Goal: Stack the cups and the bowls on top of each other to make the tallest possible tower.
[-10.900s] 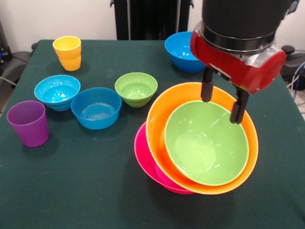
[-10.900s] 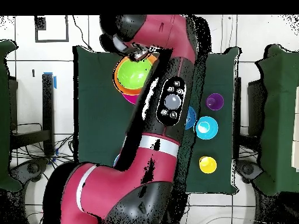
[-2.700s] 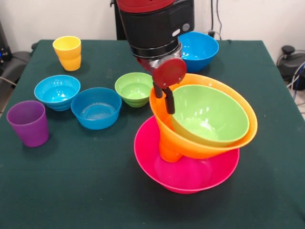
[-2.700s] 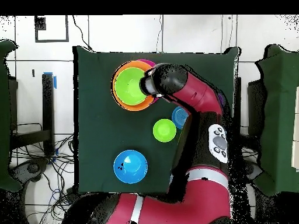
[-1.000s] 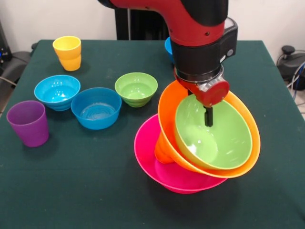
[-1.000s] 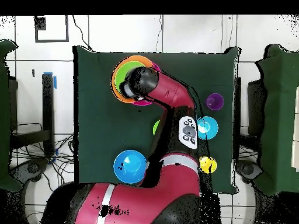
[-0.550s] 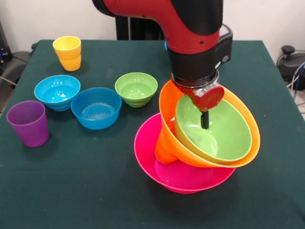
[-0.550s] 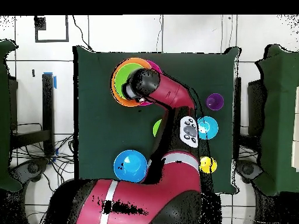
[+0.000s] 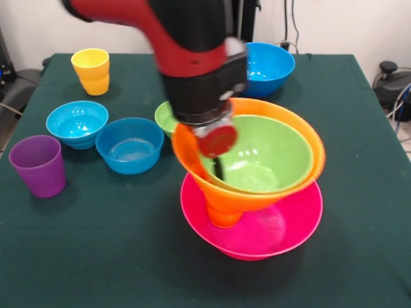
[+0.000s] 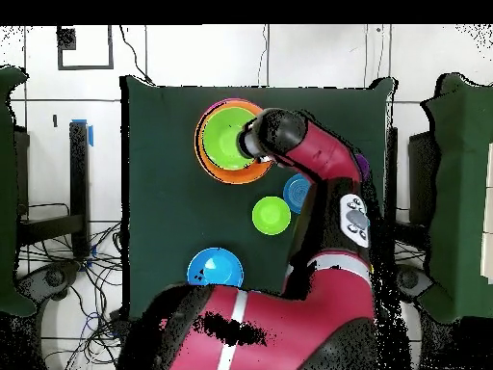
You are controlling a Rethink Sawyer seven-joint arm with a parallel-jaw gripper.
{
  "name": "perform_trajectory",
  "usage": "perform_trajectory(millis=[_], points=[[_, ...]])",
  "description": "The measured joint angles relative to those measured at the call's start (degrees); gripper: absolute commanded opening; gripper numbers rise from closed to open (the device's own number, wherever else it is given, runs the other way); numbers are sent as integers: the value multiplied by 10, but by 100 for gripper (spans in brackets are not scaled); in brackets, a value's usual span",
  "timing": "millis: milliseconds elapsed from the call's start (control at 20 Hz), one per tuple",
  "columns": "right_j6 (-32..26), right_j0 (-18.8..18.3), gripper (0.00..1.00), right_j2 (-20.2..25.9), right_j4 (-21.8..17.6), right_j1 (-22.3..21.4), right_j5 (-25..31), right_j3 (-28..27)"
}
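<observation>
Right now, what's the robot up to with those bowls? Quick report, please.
Gripper at the large orange bowl's left rim; grip unclear. Tower: pink bowl, orange cup, orange bowl, green bowl nested on top. Small green bowl close behind the arm.

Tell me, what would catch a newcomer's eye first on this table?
Probably the tower in the middle: a green bowl nested in a large orange bowl, perched on an orange cup standing in a large pink bowl. The red and black arm hangs right over its rim. To the side sit smaller blue bowls, a purple cup and a yellow cup.
</observation>
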Motion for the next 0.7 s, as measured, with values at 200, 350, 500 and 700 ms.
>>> perform_trajectory(millis=[200,350,500,700], points=[[0,-34,100,8,-15,6,0,-21],[0,-54,100,14,-26,13,0,-36],[0,-65,100,19,-37,18,0,-47],[0,-66,100,21,-49,25,0,-58]])
